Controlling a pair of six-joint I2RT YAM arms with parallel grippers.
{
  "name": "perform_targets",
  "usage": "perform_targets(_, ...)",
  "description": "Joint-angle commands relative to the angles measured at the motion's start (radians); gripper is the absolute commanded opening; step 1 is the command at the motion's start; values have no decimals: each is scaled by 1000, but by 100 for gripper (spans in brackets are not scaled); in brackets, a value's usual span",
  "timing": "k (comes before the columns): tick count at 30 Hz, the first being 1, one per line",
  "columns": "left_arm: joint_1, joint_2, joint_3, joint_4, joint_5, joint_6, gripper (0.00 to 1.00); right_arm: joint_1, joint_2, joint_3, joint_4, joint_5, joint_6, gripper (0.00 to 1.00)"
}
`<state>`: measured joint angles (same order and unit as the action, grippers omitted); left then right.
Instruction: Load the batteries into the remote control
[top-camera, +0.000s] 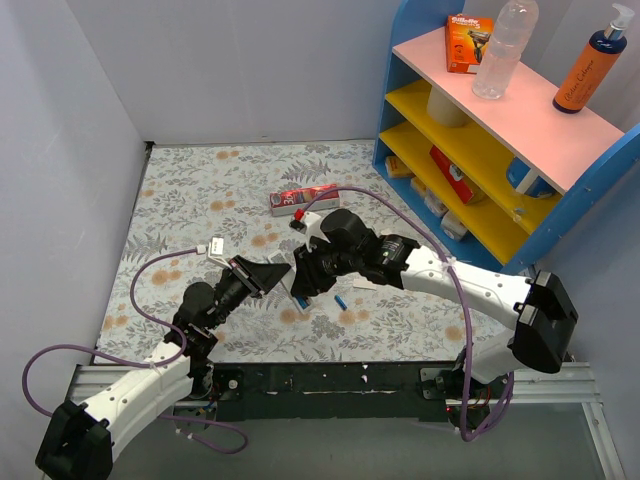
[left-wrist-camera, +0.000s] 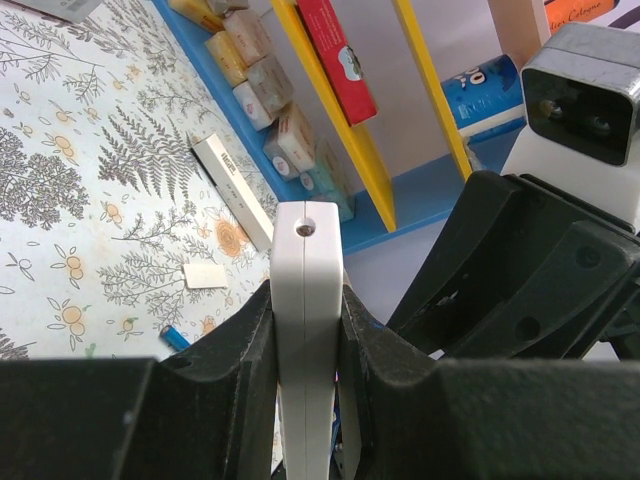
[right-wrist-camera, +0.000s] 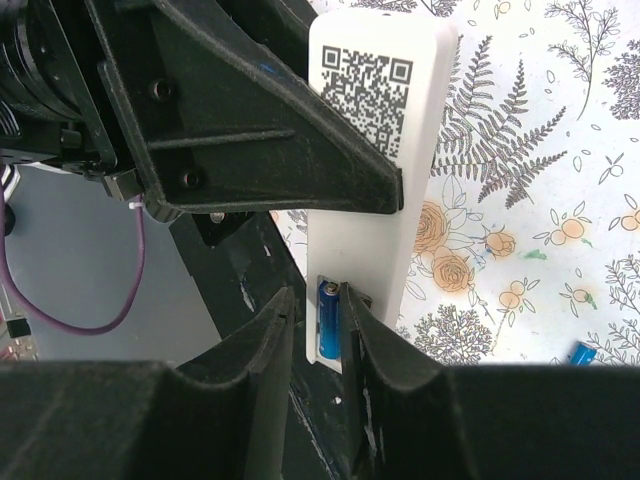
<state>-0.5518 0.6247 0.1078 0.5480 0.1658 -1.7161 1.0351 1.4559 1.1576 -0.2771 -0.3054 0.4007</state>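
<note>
remote control (left-wrist-camera: 306, 250): lower end cut off at frame bottom, flanks covered by left claw (left-wrist-camera: 306, 310)
seated battery (right-wrist-camera: 329, 318): lower end behind right claw (right-wrist-camera: 318, 305); pad contact can't be told
loose battery (left-wrist-camera: 174, 337): one end hidden behind claw finger
top view: remote control mostly buried between claws

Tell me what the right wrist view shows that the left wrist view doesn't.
Only right wrist: the remote's QR code and open compartment, a blue battery there between the right gripper's fingers. Only left wrist: the shelf, a white carton. Both: left gripper clamping the remote, a loose battery on the floral cloth.
</note>
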Motion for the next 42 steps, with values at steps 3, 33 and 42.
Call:
perform_targets(3, 3, -19, 44, 36, -2, 4, 0, 11, 11, 47, 30, -26, 10, 29)
perform_targets(33, 1, -79, 78, 21, -123, -154, 0, 135, 67, -12, -2, 186, -54, 1)
perform_targets(42, 1, -77, 63, 44, -63, -90, 0, 137, 49, -6, 21, 201, -52, 1)
